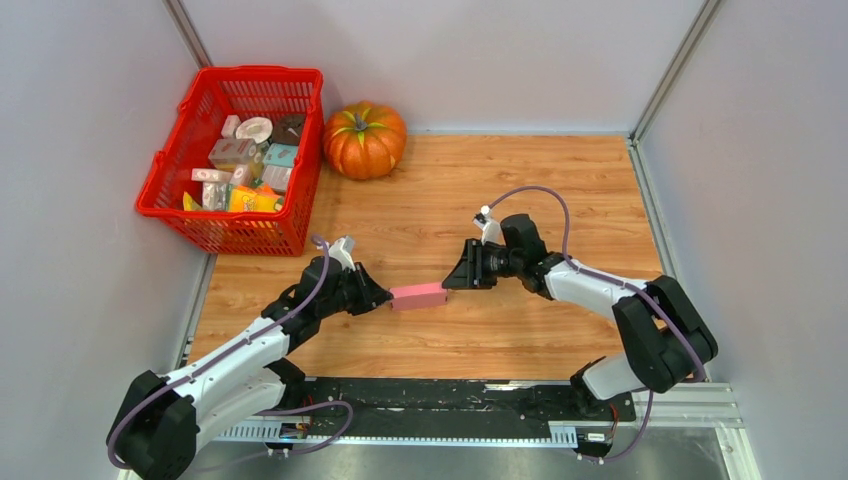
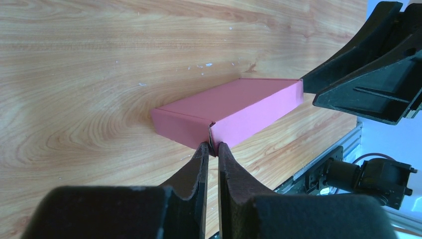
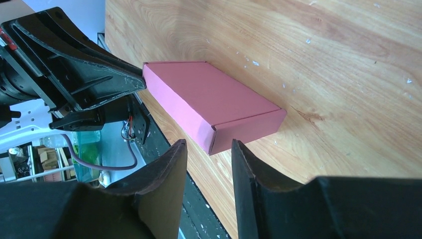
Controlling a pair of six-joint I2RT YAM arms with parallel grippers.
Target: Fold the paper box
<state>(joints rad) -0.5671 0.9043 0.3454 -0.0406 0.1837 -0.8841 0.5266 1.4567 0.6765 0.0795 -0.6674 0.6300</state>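
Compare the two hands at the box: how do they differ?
The left hand pinches the box at a corner seam, fingers nearly together; the right hand stands open, clamping nothing. The left hand sits at one end, the right hand at the other. Both point at the box, low over the table.

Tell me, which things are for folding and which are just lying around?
For the job: box; left gripper, pinching its corner; right gripper, open at the other end.
Lying about: pumpkin; basket.

Left arm (image 1: pixel 235 355) & right arm (image 1: pixel 600 285): white links, black joints, purple cables (image 1: pixel 530 192) looped alongside, matte black tapered fingers (image 3: pixel 164 169) w/ ribbed sides.
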